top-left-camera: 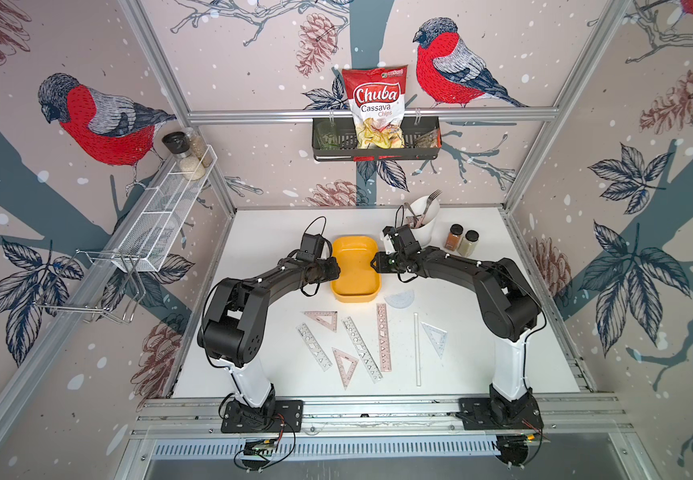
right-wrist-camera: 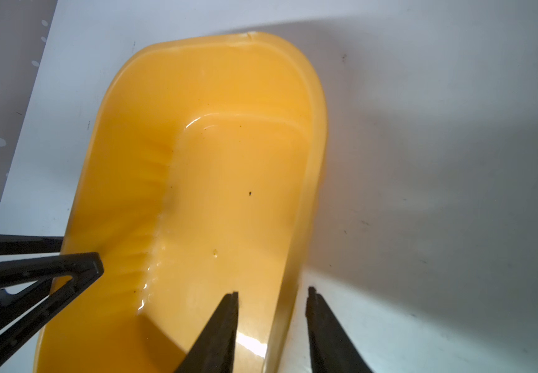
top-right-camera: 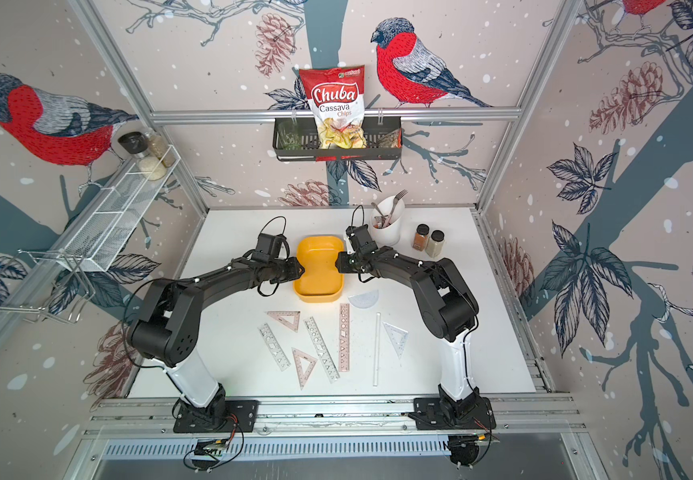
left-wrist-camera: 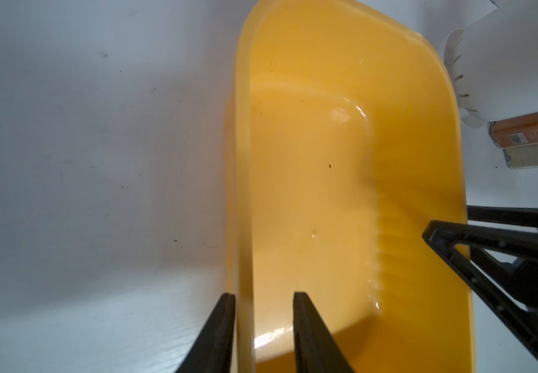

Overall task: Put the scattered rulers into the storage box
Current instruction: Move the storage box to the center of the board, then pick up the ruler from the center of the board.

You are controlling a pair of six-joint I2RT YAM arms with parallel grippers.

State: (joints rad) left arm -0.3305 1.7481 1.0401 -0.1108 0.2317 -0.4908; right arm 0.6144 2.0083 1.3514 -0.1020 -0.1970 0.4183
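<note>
Shallow yellow-orange plastic storage box [top-left-camera: 355,270], empty, standing between the two grippers. The left gripper [left-wrist-camera: 263,295] and right gripper [right-wrist-camera: 272,290] each straddle one long wall, jaws narrowly parted, one inside and one outside; whether any pad touches the plastic is hard to tell. The thin see-through plastic rulers [top-left-camera: 361,349] lie flat on the white tabletop [top-left-camera: 482,365], well apart from both jaws, none boxed. Risks: an uneven pinch could tip or skid the light box; a swing of the right jaws could knock the white cutlery cup [top-left-camera: 421,228] just behind them.
</note>
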